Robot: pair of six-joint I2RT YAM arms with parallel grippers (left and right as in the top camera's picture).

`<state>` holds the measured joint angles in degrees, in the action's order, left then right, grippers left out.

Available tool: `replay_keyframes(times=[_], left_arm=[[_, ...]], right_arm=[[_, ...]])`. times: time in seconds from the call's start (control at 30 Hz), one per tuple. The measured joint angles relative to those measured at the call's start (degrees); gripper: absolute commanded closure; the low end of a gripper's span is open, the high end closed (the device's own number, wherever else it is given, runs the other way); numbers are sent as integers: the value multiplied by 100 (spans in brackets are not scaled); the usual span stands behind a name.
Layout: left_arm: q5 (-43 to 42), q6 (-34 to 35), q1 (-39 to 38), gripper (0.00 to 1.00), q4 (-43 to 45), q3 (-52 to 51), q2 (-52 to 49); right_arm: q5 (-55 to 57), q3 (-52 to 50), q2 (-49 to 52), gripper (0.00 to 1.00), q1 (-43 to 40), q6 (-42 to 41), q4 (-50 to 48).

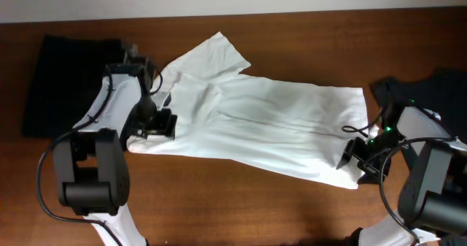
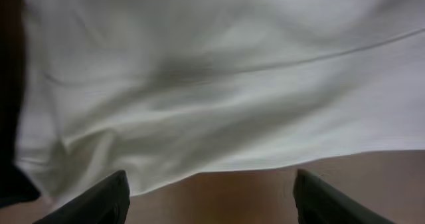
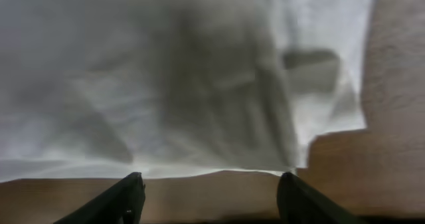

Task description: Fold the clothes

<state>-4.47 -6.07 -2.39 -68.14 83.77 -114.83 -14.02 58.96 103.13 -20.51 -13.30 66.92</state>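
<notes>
Two grippers stand open and empty. The left gripper (image 2: pixel 211 184) has its fingers spread at the shirt's (image 1: pixel 270 122) near edge, towards the sleeve end. The right gripper (image 3: pixel 209 181) is spread the same way at the near edge by the hem corner, and bare table (image 1: pixel 241 202) shows between each pair. The shirt lies lengthwise across the table, layered and fairly flat, with one sleeve (image 1: pixel 219 49) jutting out past its far edge. The main risk, as I judge it, is an uneven pinch: if one side takes only the top layer, or the two close at different depths, the fold will skew and wrinkle. The left arm lies over the shirt's sleeve end, so it could drag the cloth as it moves. The loose sleeve may spoil a tidy outline. A black garment (image 1: pixel 58 85) just beyond the sleeve end and a dark garment (image 1: pixel 438 85) beyond the hem end could get snagged.
</notes>
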Motion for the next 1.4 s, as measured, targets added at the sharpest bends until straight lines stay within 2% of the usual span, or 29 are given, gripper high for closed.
replay_keyframes(times=[0.07, 0.1, 0.13, 0.17, 0.2, 0.27, 0.33, 0.4, 0.53, 0.6, 0.63, 0.67, 0.7, 0.77, 0.83, 0.87, 0.93, 1.0, 1.1, 1.17, 1.2, 1.23, 1.27, 1.33, 1.4], left_arm=[[46, 85, 111, 24, 719, -649, 4], [85, 136, 160, 29, 907, -850, -4], [66, 212, 181, 41, 1062, -940, 70], [98, 282, 208, 68, 1235, -1082, 166], [127, 315, 227, 80, 1292, -1119, 195], [219, 374, 289, 99, 1252, -1147, 201], [179, 385, 317, 99, 960, -1172, 188], [155, 417, 299, 99, 439, -1255, 160], [146, 422, 295, 100, -557, -1357, 129], [146, 422, 291, 99, -778, -1530, 129], [127, 422, 289, 90, -798, -1639, 125], [101, 424, 291, 75, -798, -1705, 114], [66, 466, 291, 68, -800, -1751, 101], [26, 505, 291, 59, -826, -1753, 85], [0, 520, 291, 56, -1080, -1596, 68], [-13, 527, 291, 48, -1263, -1397, 66], [-74, 538, 291, 39, -1537, -807, 63], [-109, 533, 291, 23, -1655, -155, 66], [-164, 570, 291, 20, -1683, 752, 68], [-258, 570, 291, 20, -1624, 1217, 68], [-280, 570, 291, 20, -1609, 1335, 68], [-323, 570, 291, 20, -1574, 1467, 68], [-352, 568, 291, 20, -1543, 1589, 68], [-391, 568, 291, 20, -1517, 1705, 68], [-400, 568, 291, 20, -1510, 1707, 68]], right_arm=[[9, -11, 0, 35, -13, -13, -136], [11, -11, 0, 39, -13, -17, -208], [13, -11, 0, 46, -13, -22, -297], [42, -11, 0, 60, -13, -31, -400], [114, -11, 0, 69, -13, -68, -437], [407, -11, 0, 73, -31, -234, -457], [566, -11, 0, 72, -72, -321, -330], [804, -15, 0, 60, -101, -400, 39], [1132, -15, 0, 54, -162, -487, 199], [1187, -15, 0, 54, -273, -492, 227], [1213, 9, 2, 54, -356, -492, 284], [1209, 55, 2, 54, -426, -490, 330], [1180, 140, 0, 53, -501, -470, 334], [887, 431, 0, 50, -588, -280, 302], [472, 765, 0, 46, -599, -48, 304], [203, 973, -4, 44, -599, 90, 219], [-146, 1193, -13, 38, -597, 240, -52], [-302, 1220, -15, 27, -562, 328, -140], [-225, 1067, -15, 27, -376, 297, -232], [-105, 682, 50, 35, -208, 269, -492], [-81, 540, 87, 42, -177, 260, -599], [-11, 321, 125, 55, -153, 238, -750], [90, 146, 151, 72, -149, 162, -837], [472, -83, 140, 94, -190, -184, -953], [485, -105, 129, 96, -286, -354, -925]])
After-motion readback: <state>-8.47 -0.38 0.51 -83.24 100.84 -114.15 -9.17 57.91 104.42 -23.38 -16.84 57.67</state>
